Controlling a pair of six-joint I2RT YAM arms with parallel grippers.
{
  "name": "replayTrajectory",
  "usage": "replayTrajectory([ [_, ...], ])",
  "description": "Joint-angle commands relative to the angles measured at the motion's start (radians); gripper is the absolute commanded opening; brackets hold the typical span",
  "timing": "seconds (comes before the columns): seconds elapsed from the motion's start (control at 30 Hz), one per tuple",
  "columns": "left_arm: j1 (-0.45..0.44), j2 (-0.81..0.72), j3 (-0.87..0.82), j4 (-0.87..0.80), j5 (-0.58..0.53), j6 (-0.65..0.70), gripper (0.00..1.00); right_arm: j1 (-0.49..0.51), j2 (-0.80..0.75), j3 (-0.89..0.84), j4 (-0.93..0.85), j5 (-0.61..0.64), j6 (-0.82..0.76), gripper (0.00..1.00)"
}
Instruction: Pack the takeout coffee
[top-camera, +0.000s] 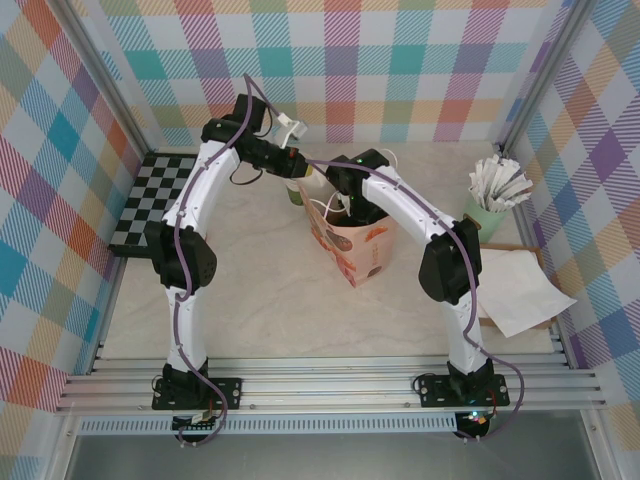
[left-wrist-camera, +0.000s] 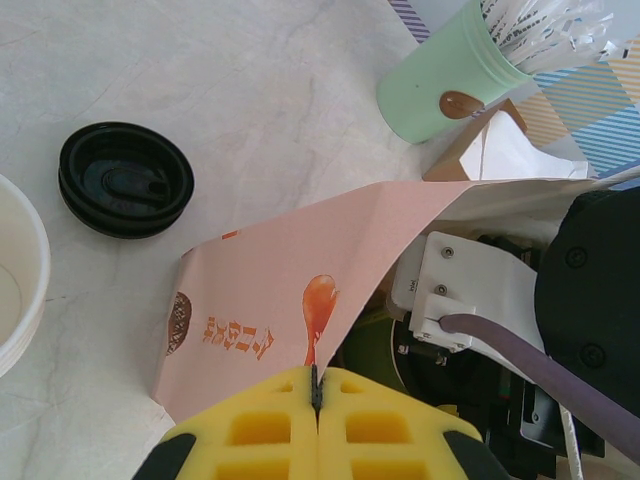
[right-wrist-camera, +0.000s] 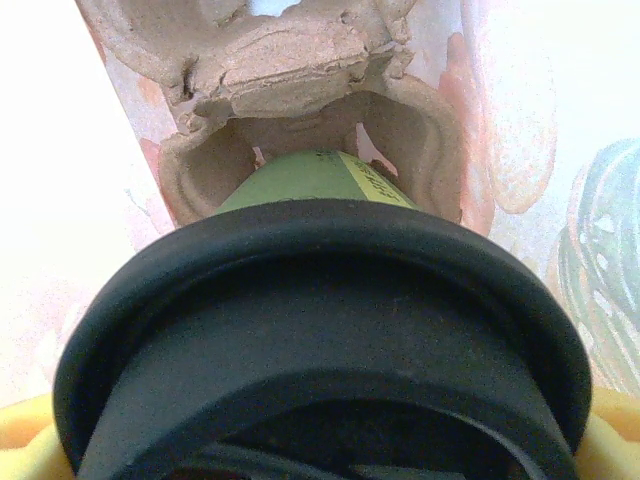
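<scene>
Bag (left-wrist-camera: 300, 270) rim was pinched in closed left tool (left-wrist-camera: 318, 400) on left wrist view; right wrist view had right tool (right-wrist-camera: 320, 440) clamping takeout coffee (right-wrist-camera: 300, 180) inside bag, lid (right-wrist-camera: 320, 300) toward camera, long axis base-first toward pulp tray (right-wrist-camera: 290, 60).

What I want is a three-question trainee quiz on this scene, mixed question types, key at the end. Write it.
1. True or false: the left end effector is shut on the edge of the pink paper bag.
2. What does the right end effector hold? A) white sticks B) the takeout coffee, lid on C) a napkin
3. Fill in: the loose black lid lies on the ____.
Key: 1 true; 2 B; 3 table.
</scene>
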Motion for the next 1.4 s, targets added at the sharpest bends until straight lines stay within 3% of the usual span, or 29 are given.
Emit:
replayTrajectory([
  [0.0,0.006,0.020,0.025,-0.008,-0.029,0.013,0.00,-0.010,-0.002,-0.023,-0.013,0.014,-0.029,0.09],
  [0.77,0.006,0.025,0.031,-0.002,-0.033,0.007,0.00,-0.012,-0.101,-0.126,0.191,0.025,-0.057,0.07],
  [1.37,0.006,0.031,0.037,-0.002,-0.031,0.003,0.00,-0.012,-0.098,-0.130,0.188,0.022,-0.069,0.07],
])
